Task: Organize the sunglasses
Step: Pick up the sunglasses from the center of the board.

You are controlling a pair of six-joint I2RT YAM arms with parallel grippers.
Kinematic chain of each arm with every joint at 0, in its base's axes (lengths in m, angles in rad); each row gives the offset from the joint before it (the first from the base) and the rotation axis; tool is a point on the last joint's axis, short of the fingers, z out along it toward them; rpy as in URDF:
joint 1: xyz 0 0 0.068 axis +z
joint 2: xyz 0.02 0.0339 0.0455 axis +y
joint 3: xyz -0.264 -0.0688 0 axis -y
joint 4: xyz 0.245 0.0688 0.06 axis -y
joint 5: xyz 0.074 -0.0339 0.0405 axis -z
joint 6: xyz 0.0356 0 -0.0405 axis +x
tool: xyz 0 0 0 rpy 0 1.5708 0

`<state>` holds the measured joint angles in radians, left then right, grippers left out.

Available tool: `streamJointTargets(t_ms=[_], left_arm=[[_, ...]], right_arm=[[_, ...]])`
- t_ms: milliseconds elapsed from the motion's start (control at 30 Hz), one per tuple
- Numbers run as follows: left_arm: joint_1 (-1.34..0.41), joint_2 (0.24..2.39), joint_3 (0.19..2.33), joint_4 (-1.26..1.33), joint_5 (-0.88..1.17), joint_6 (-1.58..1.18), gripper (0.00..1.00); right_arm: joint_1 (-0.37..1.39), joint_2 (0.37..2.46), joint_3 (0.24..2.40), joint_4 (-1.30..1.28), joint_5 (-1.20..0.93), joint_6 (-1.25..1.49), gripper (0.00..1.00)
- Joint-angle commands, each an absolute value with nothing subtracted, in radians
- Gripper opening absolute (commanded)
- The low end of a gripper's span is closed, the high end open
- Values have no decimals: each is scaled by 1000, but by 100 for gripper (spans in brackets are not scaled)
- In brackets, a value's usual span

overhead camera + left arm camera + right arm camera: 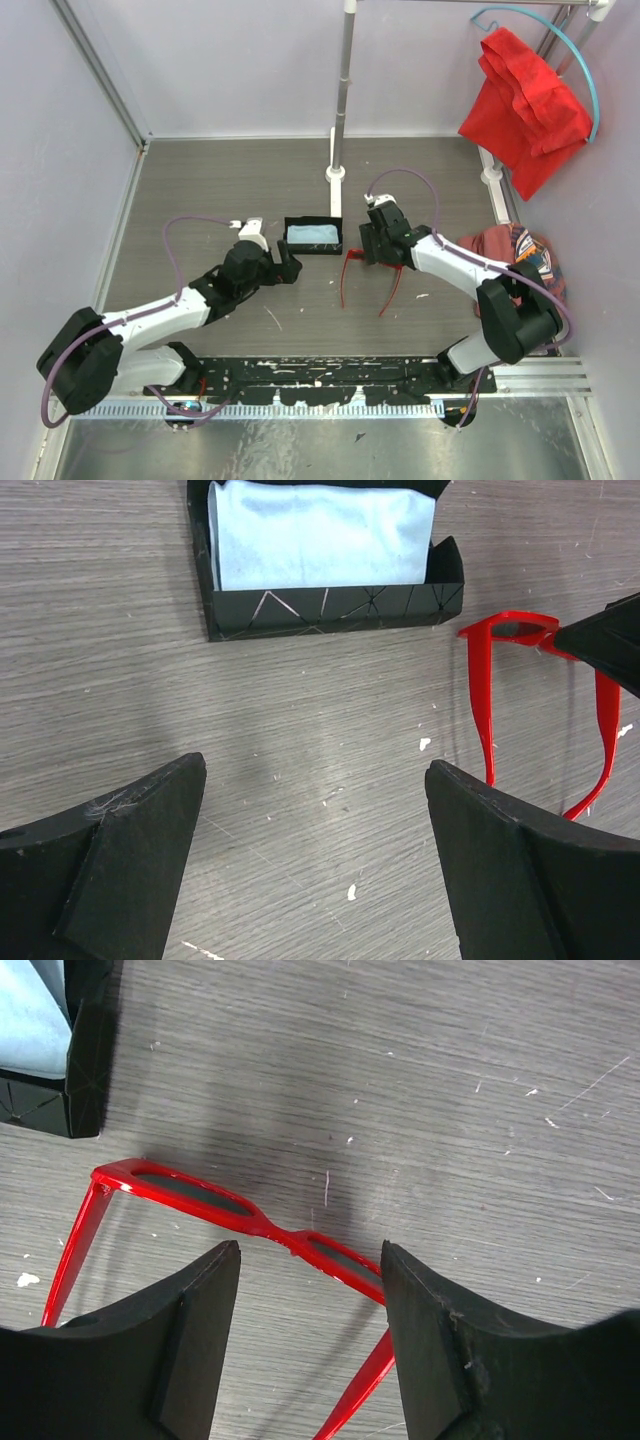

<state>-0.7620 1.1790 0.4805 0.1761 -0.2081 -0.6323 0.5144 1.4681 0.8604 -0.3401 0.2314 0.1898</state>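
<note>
The left end effector [315, 770] hangs spread wide over the desk [300, 710], on the near side of the black case [330, 610]. Just right of the case, the sunglasses [270, 1228] lie unfolded, their front frame between the right end effector's [305, 1250] released fingers.

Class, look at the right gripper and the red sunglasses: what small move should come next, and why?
Probably close the right gripper on the sunglasses. Its open fingers straddle the front frame at the bridge. The pair lies on the table with its arms unfolded, and the open case waits nearby.
</note>
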Motion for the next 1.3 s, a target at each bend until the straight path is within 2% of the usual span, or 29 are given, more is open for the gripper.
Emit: streamJointTargets(t_ms=[0,200,933,1267], left_arm=[[-765,1162,460,183,-230,-621,98],[-765,1151,453,180,-234,-621,98],[-765,1147,447,173,-252,-620,98],[-765,1158,451,181,-242,-623,98]], right_arm=[[508,1491,879,-325,184,178,63],[508,1496,867,-317,162,193,59],[513,1456,823,-313,123,237,34],[541,1447,816,-288,140,262,35]])
